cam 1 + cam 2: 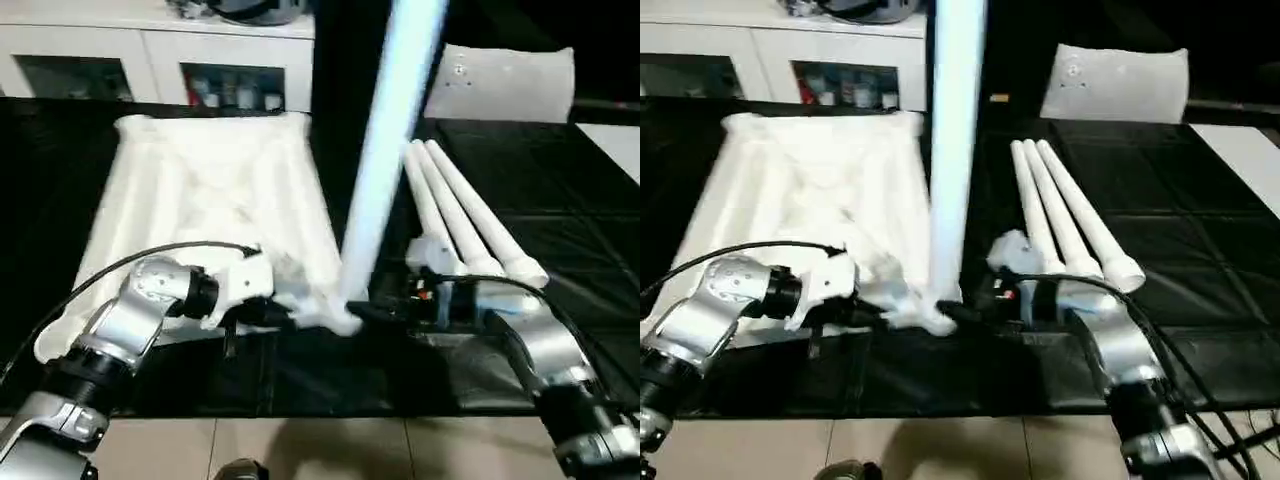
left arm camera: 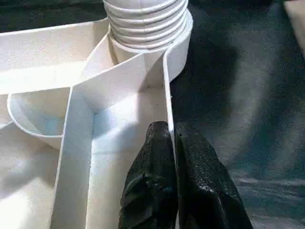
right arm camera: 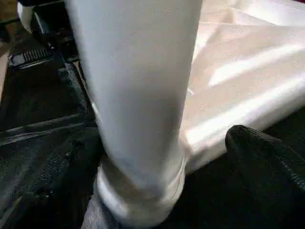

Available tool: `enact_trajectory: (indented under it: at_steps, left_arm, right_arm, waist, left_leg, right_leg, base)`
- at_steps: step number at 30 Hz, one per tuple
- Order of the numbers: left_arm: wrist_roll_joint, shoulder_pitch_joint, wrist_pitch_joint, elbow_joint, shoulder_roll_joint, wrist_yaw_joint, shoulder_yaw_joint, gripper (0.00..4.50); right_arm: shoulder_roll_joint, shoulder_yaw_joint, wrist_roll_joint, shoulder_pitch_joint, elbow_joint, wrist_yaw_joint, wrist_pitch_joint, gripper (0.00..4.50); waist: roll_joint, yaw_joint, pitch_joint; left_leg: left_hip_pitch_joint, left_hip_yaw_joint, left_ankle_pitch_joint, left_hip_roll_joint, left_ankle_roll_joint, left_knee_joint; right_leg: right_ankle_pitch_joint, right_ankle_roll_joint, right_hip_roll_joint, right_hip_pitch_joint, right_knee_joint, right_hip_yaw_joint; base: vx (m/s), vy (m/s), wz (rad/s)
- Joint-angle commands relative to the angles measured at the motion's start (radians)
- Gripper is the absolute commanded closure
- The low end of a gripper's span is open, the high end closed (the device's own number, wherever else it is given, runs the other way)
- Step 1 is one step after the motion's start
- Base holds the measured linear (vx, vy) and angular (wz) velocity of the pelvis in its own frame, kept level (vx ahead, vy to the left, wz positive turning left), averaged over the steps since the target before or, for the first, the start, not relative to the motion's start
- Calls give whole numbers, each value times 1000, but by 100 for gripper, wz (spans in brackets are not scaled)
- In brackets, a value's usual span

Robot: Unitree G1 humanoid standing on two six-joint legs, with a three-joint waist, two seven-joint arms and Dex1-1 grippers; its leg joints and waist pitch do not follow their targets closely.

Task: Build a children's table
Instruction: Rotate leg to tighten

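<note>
Silver forearms frame the near edge of the head views, and between them the children's table top (image 1: pixel 215 200) lies upside down on the black desk (image 1: pixel 560 200), ribbed underside up. At its near right corner 1 leg (image 1: pixel 385 150) stands upright in the round corner socket (image 2: pixel 178 45); the left wrist view shows the leg's ridged end seated in that socket.

Left gripper (image 2: pixel 172 138) sits at the top's near edge beside that corner, its 2 black fingers (image 2: pixel 150 191) pinched narrow on the thin outer wall of the top, 1 finger inside the rim and 1 outside. Right gripper (image 1: pixel 390 312) reaches in from the right at the base of the standing leg. In the right wrist view 1 black finger (image 3: pixel 267 157) shows beside the leg with a gap between them; the other finger is hidden, so I cannot tell whether the leg is gripped.

To the right of the top, 3 more legs (image 1: pixel 465 225) lie side by side on the desk, touching one another, wide ends toward the robot.

Beyond them the whitish back of a chair stands behind the far edge of the desk. Behind the desk stands a white cabinet (image 1: pixel 150 50) with glass doors; small items sit inside it, too blurred to identify.
</note>
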Motion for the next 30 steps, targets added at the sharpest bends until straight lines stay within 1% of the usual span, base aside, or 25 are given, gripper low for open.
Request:
enact_trajectory:
  at_steps: [1, 3, 4, 5, 6, 8, 10, 13, 14, 15, 17, 18, 19, 20, 21, 22, 24, 25, 28, 30]
  left_arm:
    - [28, -13, -43, 25, 7, -76, -72, 450]
    - [32, -24, -61, 40, 9, -95, -80, 450]
    - [34, -28, -67, 45, 9, -103, -83, 450]
    - [37, -32, -72, 50, 8, -109, -86, 450]
    - [42, -38, -82, 58, 8, -115, -89, 450]
    - [46, -49, -93, 73, 4, -126, -91, 450]
    - [50, -59, -105, 90, 2, -133, -95, 450]
    - [55, -73, -129, 120, 1, -144, -102, 450]
    - [55, -74, -131, 122, 0, -146, -102, 450]
    - [56, -73, -132, 123, 0, -148, -101, 450]
    - [56, -74, -135, 125, 0, -150, -101, 450]
    - [56, -75, -139, 130, 0, -153, -103, 450]
    - [56, -75, -139, 130, 0, -153, -103, 450]
    - [56, -77, -143, 135, 0, -155, -104, 450]
    - [55, -79, -146, 142, -1, -157, -105, 450]
    - [55, -79, -146, 142, -1, -157, -105, 450]
    - [53, -81, -150, 151, -1, -163, -107, 450]
    - [53, -81, -150, 151, -1, -163, -107, 450]
    - [51, -76, -141, 150, 3, -166, -105, 450]
    - [44, -70, -127, 145, 3, -163, -98, 450]
  right_arm:
    - [-6, 20, -22, -23, 38, 39, -18, 6]
    - [-4, 32, -26, -34, 53, 68, -22, 6]
    - [-2, 38, -26, -38, 57, 83, -23, 6]
    - [-1, 45, -25, -42, 59, 96, -23, 6]
    - [-1, 53, -26, -48, 67, 111, -25, 31]
    - [-1, 68, -23, -59, 84, 141, -33, 39]
    - [-3, 79, -23, -68, 96, 161, -37, 51]
    - [-3, 83, -28, -80, 122, 178, -49, 85]
    - [-2, 82, -29, -82, 127, 180, -50, 85]
    - [-2, 81, -28, -82, 128, 182, -50, 103]
    - [-2, 79, -26, -81, 129, 186, -50, 122]
    - [-1, 77, -22, -81, 130, 194, -46, 127]
    - [-1, 77, -22, -81, 130, 194, -46, 127]
    - [-1, 77, -19, -81, 132, 199, -45, 146]
    - [-2, 77, -18, -82, 137, 204, -47, 158]
    - [-2, 77, -18, -82, 137, 204, -47, 165]
    - [-1, 78, -14, -76, 137, 217, -44, 168]
    - [-1, 78, -14, -76, 137, 217, -44, 175]
    - [6, 82, -4, -63, 126, 225, -29, 178]
    - [12, 80, 4, -55, 119, 228, -17, 178]
  waist:
    - [3, -6, -52]
    - [3, -5, -53]
    - [0, -4, -53]
    - [1, -3, -55]
    - [0, -2, -55]
    - [-1, 2, -56]
    - [-1, 3, -56]
    - [0, 7, -56]
    - [0, 8, -56]
    - [6, 10, -57]
    - [2, 11, -57]
    - [5, 12, -57]
    - [4, 12, -57]
    - [4, 12, -57]
    - [7, 12, -57]
    - [6, 12, -57]
    - [8, 12, -58]
    - [8, 13, -58]
    - [10, 14, -58]
    - [16, 14, -57]
  left_leg:
    - [48, -26, -409, 59, -48, -70]
    - [47, -26, -400, 60, -49, -71]
    - [47, -26, -395, 60, -47, -71]
    - [46, -25, -374, 60, -40, -69]
    - [45, -24, -368, 60, -37, -69]
    - [44, -22, -349, 60, -26, -67]
    - [44, -22, -346, 60, -23, -66]
    - [45, -22, -352, 61, -25, -67]
    - [46, -22, -352, 61, -27, -67]
    - [48, -22, -357, 62, -32, -66]
    - [47, -22, -356, 62, -33, -67]
    - [47, -22, -358, 62, -34, -68]
    - [46, -23, -361, 62, -35, -68]
    - [47, -23, -363, 62, -36, -68]
    - [48, -23, -367, 62, -38, -68]
    - [47, -23, -367, 62, -39, -68]
    - [47, -23, -371, 62, -40, -69]
    - [47, -23, -369, 62, -40, -68]
    - [48, -23, -372, 62, -40, -68]
    - [49, -23, -381, 62, -43, -70]
  right_leg:
    - [-251, -201, -52, 3, -77, 26]
    - [-240, -201, -52, 5, -76, 25]
    - [-228, -202, -51, 6, -75, 25]
    - [-196, -213, -52, 8, -71, 24]
    - [-188, -216, -51, 9, -71, 24]
    - [-171, -223, -52, 11, -68, 23]
    - [-167, -227, -51, 11, -67, 23]
    - [-182, -228, -53, 11, -68, 23]
    - [-184, -228, -53, 11, -68, 23]
    - [-182, -230, -53, 9, -67, 23]
    - [-169, -234, -52, 11, -66, 23]
    - [-165, -236, -51, 11, -66, 22]
    - [-166, -236, -51, 12, -65, 22]
    - [-167, -236, -51, 12, -65, 22]
    - [-165, -236, -51, 11, -65, 22]
    - [-163, -237, -50, 11, -65, 22]
    - [-161, -240, -51, 12, -65, 21]
    - [-156, -241, -51, 12, -65, 22]
    - [-148, -246, -50, 12, -64, 21]
    - [-152, -248, -50, 11, -64, 21]
  base:
    - [0, 0, 0]
    - [0, 0, 0]
    - [0, 0, 0]
    - [0, 0, 0]
    - [0, 0, 0]
    - [0, 0, 0]
    - [0, 0, 0]
    - [0, 0, 0]
    - [0, 0, 0]
    - [0, 0, 0]
    - [0, 0, 0]
    - [0, 0, 0]
    - [0, 0, 0]
    - [0, 0, 0]
    - [0, 0, 0]
    - [0, 0, 0]
    - [0, 0, 0]
    - [0, 0, 0]
    - [0, 0, 0]
    - [0, 0, 0]
